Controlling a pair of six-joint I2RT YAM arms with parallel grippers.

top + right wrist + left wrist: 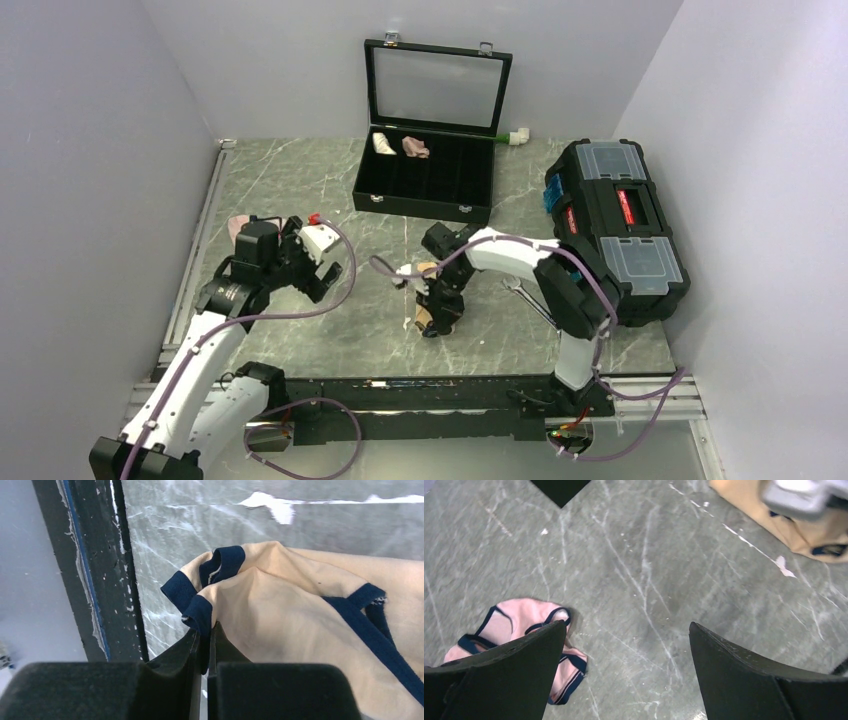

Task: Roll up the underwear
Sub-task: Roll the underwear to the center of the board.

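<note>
Right end effector (205, 632) clamped on underwear (285, 615) edge, fabric spread beyond it

Bare tabletop (370, 330) stretches from the left gripper (325, 283) to the right gripper (437, 320). Beyond both stands the black case (420, 205), and right of the latter the toolbox (615, 215).

I am looking down on a grey-green marbled tabletop (300, 190) that is filling the booth floor. Plain pale lavender walls (90, 150) are closing it in on three sides, with soft even light falling across them. A black case (420, 204), its glass lid (437, 88) standing open, is sitting near the back wall; a black toolbox (600, 230) is sitting at the right.
</note>
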